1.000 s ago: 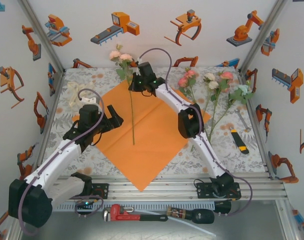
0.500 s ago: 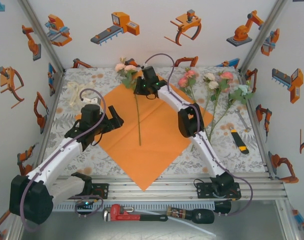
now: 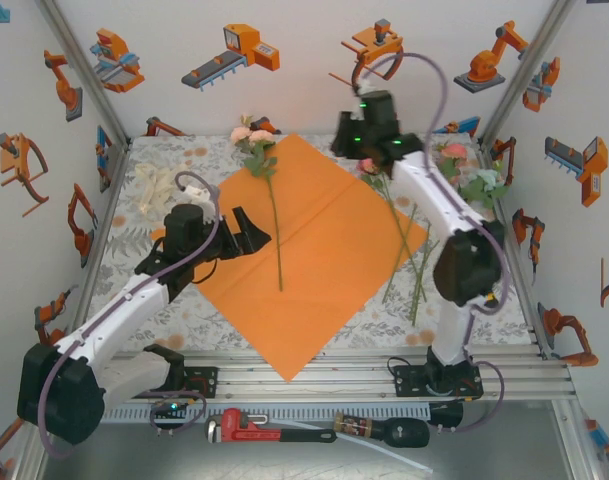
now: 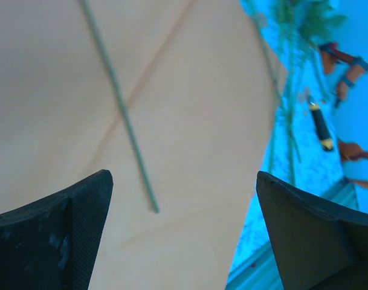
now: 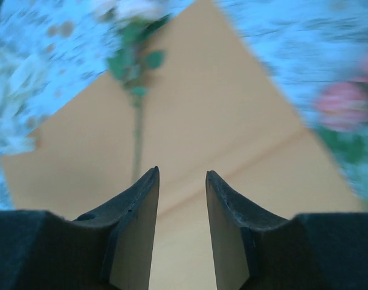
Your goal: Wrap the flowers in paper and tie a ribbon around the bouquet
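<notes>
The right tool (image 5: 180, 176) is not down by the first flower (image 3: 275, 215) any more. A moment ago it was low at the far corner of the paper (image 3: 324, 260), right by the pink blooms. Now it is up high and off to the right, near the other flowers (image 3: 462, 178). Its two fingers have a small gap between them, and nothing is in there. So it has let go.

The first flower lies by itself on the paper, with its blooms at the far corner and its stem pointing to the middle. The left tool (image 3: 248, 230) hangs over the left side of the paper, wide open and holding nothing.

The other flowers lie on the counter (image 3: 464, 295) at the right. The ribbon (image 3: 156, 187) sits in a heap at the far left.

I think one flower is placed and the right tool goes for the next. Wrapping and tying are not started.
</notes>
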{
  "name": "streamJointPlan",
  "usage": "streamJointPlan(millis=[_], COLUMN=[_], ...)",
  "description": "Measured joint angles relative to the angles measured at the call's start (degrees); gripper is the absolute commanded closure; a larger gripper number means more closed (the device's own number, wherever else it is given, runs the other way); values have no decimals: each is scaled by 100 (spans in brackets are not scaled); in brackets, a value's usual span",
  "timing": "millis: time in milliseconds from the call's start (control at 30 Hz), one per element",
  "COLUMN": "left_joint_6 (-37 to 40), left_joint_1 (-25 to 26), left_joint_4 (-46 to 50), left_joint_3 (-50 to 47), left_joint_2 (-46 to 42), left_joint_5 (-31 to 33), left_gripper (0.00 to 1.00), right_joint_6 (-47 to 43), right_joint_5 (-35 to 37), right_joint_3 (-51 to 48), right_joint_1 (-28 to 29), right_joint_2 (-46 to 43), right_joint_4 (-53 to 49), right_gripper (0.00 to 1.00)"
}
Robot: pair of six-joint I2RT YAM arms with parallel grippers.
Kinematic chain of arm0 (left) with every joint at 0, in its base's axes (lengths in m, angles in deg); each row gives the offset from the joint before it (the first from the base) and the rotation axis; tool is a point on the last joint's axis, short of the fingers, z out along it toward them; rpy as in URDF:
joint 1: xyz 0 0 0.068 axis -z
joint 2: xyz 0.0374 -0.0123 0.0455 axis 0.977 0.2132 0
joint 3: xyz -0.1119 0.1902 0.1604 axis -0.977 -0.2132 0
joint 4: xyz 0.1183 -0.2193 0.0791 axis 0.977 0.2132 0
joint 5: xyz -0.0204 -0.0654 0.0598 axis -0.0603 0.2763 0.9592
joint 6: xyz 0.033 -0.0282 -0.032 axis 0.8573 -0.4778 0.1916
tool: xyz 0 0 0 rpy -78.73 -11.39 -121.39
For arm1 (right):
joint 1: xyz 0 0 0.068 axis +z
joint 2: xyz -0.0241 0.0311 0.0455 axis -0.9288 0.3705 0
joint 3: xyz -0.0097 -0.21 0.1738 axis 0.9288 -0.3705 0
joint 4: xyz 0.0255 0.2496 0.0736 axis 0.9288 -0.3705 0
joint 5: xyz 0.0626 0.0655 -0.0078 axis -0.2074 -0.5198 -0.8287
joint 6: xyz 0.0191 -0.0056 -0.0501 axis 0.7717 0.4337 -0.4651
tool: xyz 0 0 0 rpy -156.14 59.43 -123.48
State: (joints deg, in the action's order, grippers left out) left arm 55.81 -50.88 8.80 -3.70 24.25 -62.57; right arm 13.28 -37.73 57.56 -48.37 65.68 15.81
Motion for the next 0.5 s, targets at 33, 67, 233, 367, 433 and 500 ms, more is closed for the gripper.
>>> streamJointPlan(millis=[33, 67, 233, 367, 433, 500], left_joint_6=[50, 111, 350, 446, 507, 586], left_joint_1=[122, 254, 691, 732, 734, 748], left_joint_4=[-111, -186, -387, -470, -501, -509], left_joint_3=[11, 35, 168, 225, 225, 225], left_joint_2=[66, 140, 424, 522, 527, 527], left_joint_5=[-131, -243, -520, -581, -654, -732], left_gripper=[6, 5, 5, 4, 4, 3], right_joint_6=[-50, -83, -72, -70, -70, -52], right_joint_5=[94, 221, 647, 662, 651, 625], right_joint_3=[-330, -669, -1891, -2111, -2109, -2076], right_joint_1=[-289, -590, -1696, -1965, -1969, -1963], right_joint_2=[-236, -409, -365, 131, 363, 562], right_joint_4=[9, 20, -225, -415, -404, -411], right_gripper=[62, 63, 64, 64, 64, 65])
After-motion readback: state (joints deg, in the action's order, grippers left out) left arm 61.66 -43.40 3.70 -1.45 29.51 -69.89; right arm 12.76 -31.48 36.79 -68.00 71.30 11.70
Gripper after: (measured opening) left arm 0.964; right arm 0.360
